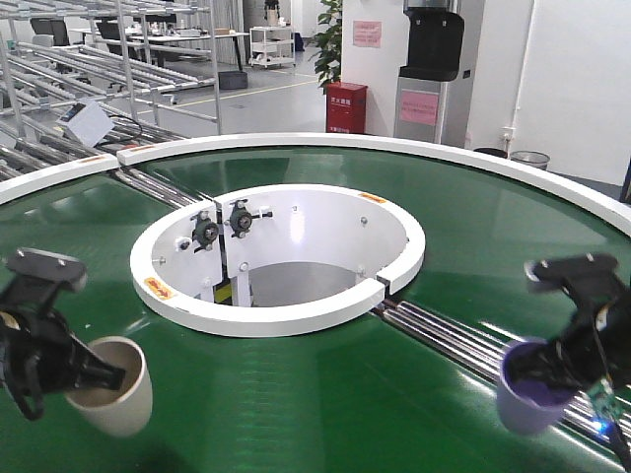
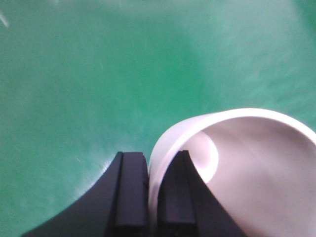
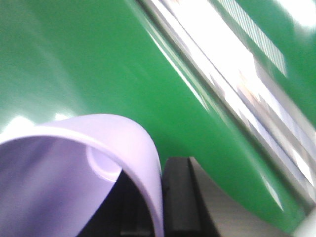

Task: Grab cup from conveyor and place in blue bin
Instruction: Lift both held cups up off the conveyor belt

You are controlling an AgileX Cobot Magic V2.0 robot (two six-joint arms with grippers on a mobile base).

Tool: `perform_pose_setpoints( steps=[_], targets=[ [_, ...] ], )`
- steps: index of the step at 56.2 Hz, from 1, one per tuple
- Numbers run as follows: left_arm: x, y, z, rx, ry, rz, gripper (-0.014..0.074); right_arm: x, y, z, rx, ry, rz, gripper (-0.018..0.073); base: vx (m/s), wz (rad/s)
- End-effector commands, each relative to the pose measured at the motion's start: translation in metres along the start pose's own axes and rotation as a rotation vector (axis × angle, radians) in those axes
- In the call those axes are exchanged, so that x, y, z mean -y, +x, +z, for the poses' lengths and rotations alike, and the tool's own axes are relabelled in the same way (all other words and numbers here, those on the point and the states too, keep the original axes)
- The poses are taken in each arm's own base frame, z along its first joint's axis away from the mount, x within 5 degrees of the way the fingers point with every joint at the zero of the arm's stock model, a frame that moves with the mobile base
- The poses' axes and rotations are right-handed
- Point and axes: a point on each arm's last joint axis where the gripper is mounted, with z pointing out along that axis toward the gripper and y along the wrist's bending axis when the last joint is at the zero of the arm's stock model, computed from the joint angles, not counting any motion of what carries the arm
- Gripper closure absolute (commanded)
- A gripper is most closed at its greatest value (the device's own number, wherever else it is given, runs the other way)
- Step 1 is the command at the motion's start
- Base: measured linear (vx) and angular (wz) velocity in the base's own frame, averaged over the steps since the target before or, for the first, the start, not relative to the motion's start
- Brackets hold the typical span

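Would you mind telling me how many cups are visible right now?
2. A cream cup is gripped by the left tool at lower left; a purple cup by the right tool at lower right. More could lie out of frame.

The left cup (image 1: 123, 409) is at the conveyor (image 1: 325, 394) near-left edge, the right cup (image 1: 527, 409) near-right; the central well (image 1: 296, 315) lies behind, between them.
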Motion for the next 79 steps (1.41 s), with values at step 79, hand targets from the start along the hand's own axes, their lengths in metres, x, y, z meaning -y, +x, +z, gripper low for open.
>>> perform_pose_setpoints(
  steps=[79],
  targets=[
    [0.02,0.026,-0.234,0.795,-0.084,0.033,0.0604,-0.016,0.012,-0.221,0.622,-0.081,-0.003,0.0568,0.0,0.0]
  ],
)
